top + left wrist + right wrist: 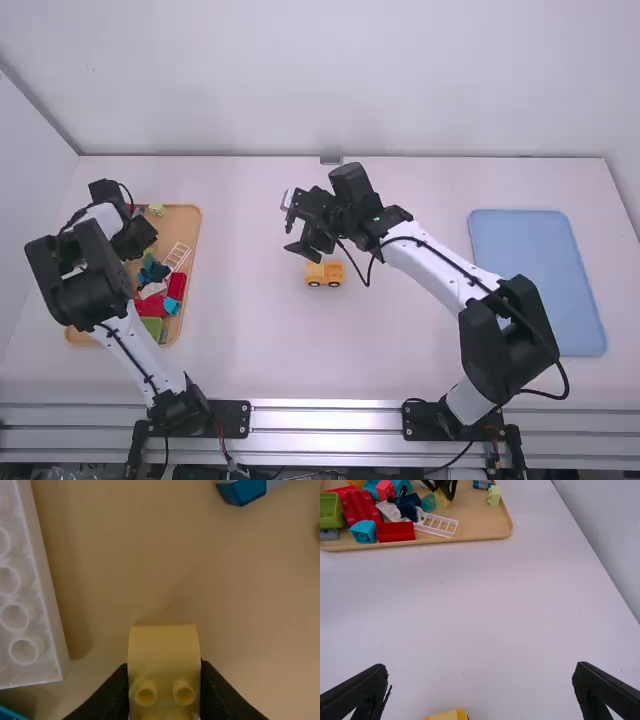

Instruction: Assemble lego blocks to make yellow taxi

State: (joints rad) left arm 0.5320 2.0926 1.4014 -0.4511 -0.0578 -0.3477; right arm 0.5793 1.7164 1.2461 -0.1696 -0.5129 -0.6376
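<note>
We could knock the white studded brick point(44, 615) if we lift the yellow block point(163, 647) at a slant; the left gripper point(164, 669) clasps it over the tan tray point(192, 225), left in the high view. Lowering the right gripper point(480, 690), fingers spread, off-centre could tip the yellow taxi body point(325, 271), near the high view's centre. We see smooth, shiny plastic, hollow round studs, small dark wheels and a matt, round-cornered tray.
</note>
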